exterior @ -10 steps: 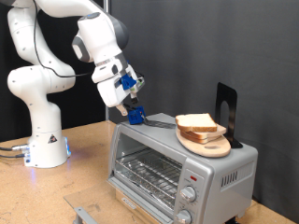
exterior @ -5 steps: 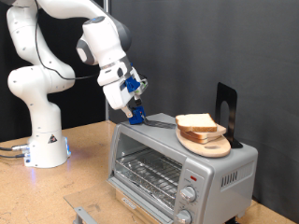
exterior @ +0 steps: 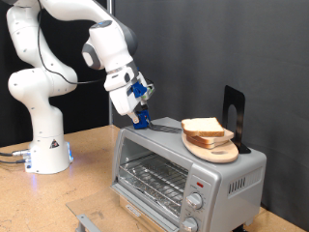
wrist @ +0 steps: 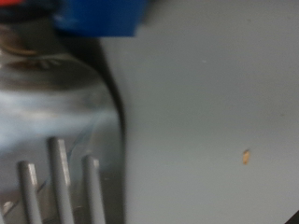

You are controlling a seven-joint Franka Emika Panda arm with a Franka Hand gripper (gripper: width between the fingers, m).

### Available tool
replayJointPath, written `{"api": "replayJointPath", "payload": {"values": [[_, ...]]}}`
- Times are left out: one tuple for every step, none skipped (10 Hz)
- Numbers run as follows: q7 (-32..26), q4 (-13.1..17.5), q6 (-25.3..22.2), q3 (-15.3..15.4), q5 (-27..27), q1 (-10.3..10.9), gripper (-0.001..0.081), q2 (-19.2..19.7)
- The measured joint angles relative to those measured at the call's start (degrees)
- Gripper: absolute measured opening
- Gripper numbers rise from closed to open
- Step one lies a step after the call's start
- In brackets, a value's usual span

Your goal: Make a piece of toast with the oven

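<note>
The silver oven (exterior: 183,164) stands at the exterior view's lower right, and its wire rack (exterior: 154,177) shows at the front. Stacked bread slices (exterior: 204,127) lie on a round wooden board (exterior: 214,150) on the oven's top; I cannot tell which slice is the piece of toast. My gripper (exterior: 141,121), with blue fingers, hangs tilted just above the oven top's left corner, well left of the bread, with a metal utensil at its fingers. The wrist view is blurred and shows a blue fingertip (wrist: 98,14), the oven's flat grey top (wrist: 206,112) and the metal utensil (wrist: 61,177).
A black upright stand (exterior: 233,108) rises behind the board on the oven. The oven's knobs (exterior: 195,203) sit on its front right. The robot base (exterior: 46,145) stands on the wooden table at left. A grey metal part (exterior: 85,221) lies at the bottom edge.
The arm has shifted slightly to the exterior view's right, with the gripper staying just above the oven's top left corner. The bread and the oven have not moved.
</note>
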Motion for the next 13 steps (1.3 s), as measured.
{"api": "replayJointPath", "payload": {"values": [[0.64,0.0,0.12,0.69,0.38,0.13,0.0808,0.2],[1.27,0.0,0.17,1.42,0.7,0.14,0.0808,0.31],[1.99,0.0,0.21,2.08,0.9,0.14,0.0808,0.33],[2.82,0.0,0.27,2.61,1.04,0.14,0.0808,0.33],[3.76,-0.04,0.47,3.17,1.19,0.13,0.0808,0.35],[5.04,-0.14,0.92,3.97,1.26,0.12,0.0808,0.44],[6.15,-0.23,1.43,4.79,1.27,0.1,0.0808,0.59],[7.07,-0.25,1.86,5.44,1.34,0.1,0.0808,0.76],[8.01,-0.27,2.24,6.17,1.44,0.1,0.0675,0.92],[8.59,-0.28,2.56,6.83,1.6,0.11,0.0534,1.02],[8.76,-0.3,2.96,7.33,1.8,0.11,0.0534,1.07],[8.79,-0.3,3.15,7.52,1.92,0.11,0.0488,1.11],[8.81,-0.29,3.34,7.69,2.05,0.11,0.0488,1.16]]}}
